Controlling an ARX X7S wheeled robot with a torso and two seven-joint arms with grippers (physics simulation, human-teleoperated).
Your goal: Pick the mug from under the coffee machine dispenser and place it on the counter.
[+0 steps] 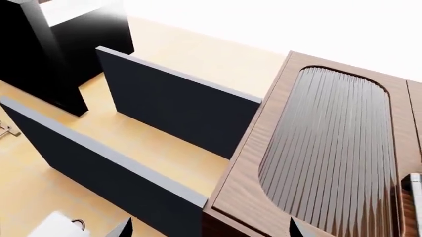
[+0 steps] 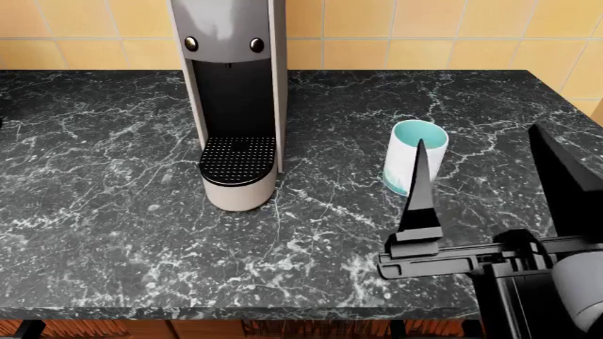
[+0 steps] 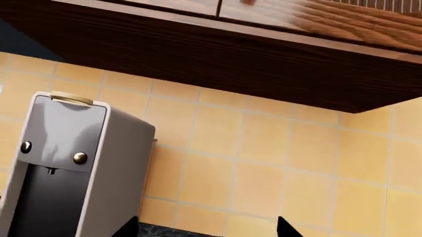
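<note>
White and tall, with a pale teal inside, the mug (image 2: pixel 413 157) stands upright on the black marble counter (image 2: pixel 113 233), to the right of the coffee machine dispenser (image 2: pixel 234 99) and apart from it. The machine's round perforated drip tray (image 2: pixel 237 159) is bare, so the mug is already out from under the spout and set down.

The right gripper (image 2: pixel 490 166) hangs just in front of the mug with its fingers spread wide. One dark finger (image 2: pixel 419 191) crosses the mug's near side in the head view; whether it touches cannot be told, but nothing is pinched. In the right wrist view both fingertips sit wide apart against the yellow tiled wall (image 3: pixel 297 168).

Judging by this, the placing looks done and only pulling the arm clear remains.

The left gripper (image 1: pixel 211 228) points at wooden cabinetry (image 1: pixel 329 148) away from the counter, its tips parted and holding nothing.
</note>
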